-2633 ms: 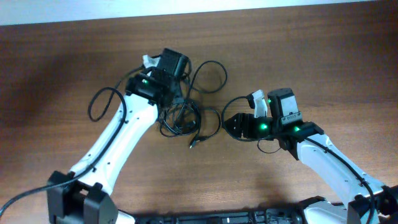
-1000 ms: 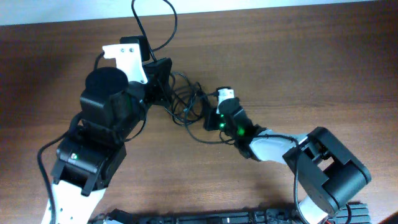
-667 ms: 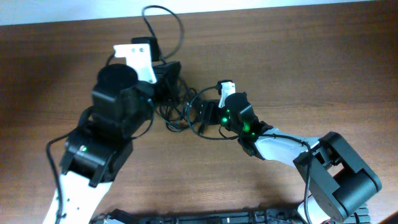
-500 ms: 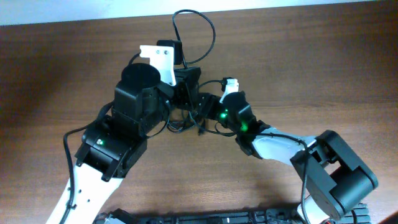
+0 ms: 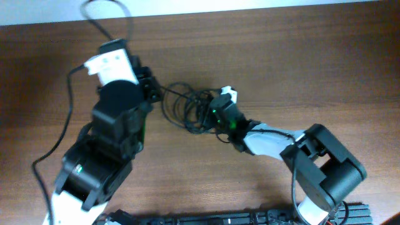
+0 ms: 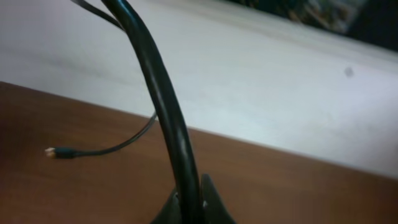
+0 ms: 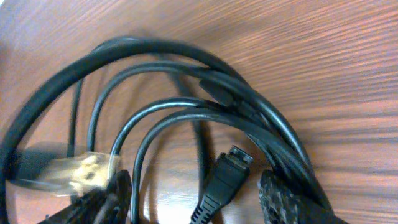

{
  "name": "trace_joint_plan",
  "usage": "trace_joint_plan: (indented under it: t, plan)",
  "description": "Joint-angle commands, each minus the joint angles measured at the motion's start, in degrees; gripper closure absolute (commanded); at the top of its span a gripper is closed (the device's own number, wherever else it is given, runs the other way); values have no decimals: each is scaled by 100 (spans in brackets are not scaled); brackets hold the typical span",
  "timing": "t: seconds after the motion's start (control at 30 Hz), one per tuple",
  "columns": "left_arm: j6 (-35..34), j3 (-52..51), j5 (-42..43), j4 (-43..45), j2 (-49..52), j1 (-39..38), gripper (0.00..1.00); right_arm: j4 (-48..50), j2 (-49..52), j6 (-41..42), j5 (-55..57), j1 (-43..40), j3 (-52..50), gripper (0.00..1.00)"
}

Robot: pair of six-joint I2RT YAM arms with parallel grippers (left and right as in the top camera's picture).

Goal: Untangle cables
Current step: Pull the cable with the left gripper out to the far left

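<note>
Brown, matte wood-grain table (image 5: 325, 69). At centre, a knot of cables (image 5: 187, 109): thin, glossy black, rubbery loops with moulded plug ends. Since half a second ago, drawn upward by the left gripper (image 5: 150, 91), seemingly pinched closed on one cord. Teased looser, not yet separated. Straddled by the right gripper (image 7: 199, 202), fingers spread wide, gripping nothing.

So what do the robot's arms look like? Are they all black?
Not all black. The left arm and the right arm mix white shells with chunky black joints, some round, some blocky. Small green lights glow on both. A thick black wire loops off the left arm. The right pincer has dark, grainy fingers.
</note>
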Motion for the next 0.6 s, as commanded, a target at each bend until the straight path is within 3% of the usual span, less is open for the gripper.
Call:
trace_joint_plan:
  t: [0.0,0.07,0.2,0.3,0.4,0.5,0.57]
  plan:
    - [140,127,-1443,-122,-369,-2,100,-1172,-282,234,173,-763,-278,30]
    - [140,127,-1486,-208,-315,-2,99,-2000,-793,33,157,-1139,-278,27]
    - [140,127,-1488,-221,20,155,100,-3215,-2275,-1410,42,-1320,-278,19]
    - [136,127,-1480,-208,492,1025,100,-3628,-3718,-1556,50,-1314,-280,18]
    - [138,127,-1480,9,981,1847,100,-3847,-4065,-1556,44,-1314,-280,17]
    - [138,127,-1458,761,1574,2905,100,-4122,-4052,-1556,-81,-1314,-280,16]
    - [140,127,-933,1943,2288,3893,100,-4122,-4052,-1556,-214,-1314,-280,16]
